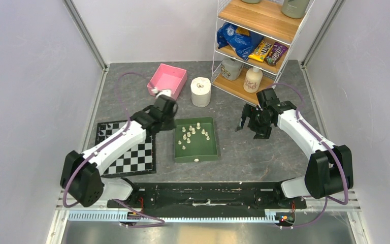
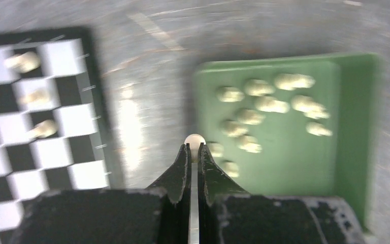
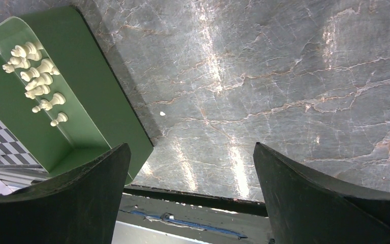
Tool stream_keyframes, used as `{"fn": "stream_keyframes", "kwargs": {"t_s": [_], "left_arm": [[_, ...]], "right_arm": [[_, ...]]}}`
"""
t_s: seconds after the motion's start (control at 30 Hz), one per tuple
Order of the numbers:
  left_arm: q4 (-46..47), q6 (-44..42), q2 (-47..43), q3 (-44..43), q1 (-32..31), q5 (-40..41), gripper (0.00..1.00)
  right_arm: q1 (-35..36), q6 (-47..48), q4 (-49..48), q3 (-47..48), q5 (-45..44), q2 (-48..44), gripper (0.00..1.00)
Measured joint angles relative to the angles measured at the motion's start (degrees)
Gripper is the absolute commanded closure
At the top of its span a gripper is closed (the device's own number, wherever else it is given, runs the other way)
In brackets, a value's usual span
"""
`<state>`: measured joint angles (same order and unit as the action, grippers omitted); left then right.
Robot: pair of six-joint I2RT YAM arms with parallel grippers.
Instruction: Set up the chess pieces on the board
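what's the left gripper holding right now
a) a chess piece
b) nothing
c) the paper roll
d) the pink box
a: the left gripper is shut on a cream chess piece, whose round top shows between the fingertips in the left wrist view.
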<state>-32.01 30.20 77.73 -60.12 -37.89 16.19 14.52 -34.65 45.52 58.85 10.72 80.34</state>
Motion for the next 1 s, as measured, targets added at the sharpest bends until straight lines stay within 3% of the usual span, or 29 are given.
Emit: {"fn": "stream_keyframes", "kwargs": {"t_s": [0.17, 0.43, 1.0], "left_arm": [[-2.7, 0.0, -5.9, 9.5, 14.4, 0.3, 0.98], [-4.3, 0.0, -8.0, 17.5, 24.6, -0.2, 0.98], [-1.9, -0.1, -2.5, 17.2, 29.0, -0.3, 0.98]], "right_arm": [[0.0, 0.0, 0.0, 0.0, 0.0, 0.0, 0.01], [0.0, 0.0, 0.0, 0.0, 0.3, 0.0, 0.01], [0.0, 0.0, 0.0, 0.0, 0.9, 0.1, 0.01]]}}
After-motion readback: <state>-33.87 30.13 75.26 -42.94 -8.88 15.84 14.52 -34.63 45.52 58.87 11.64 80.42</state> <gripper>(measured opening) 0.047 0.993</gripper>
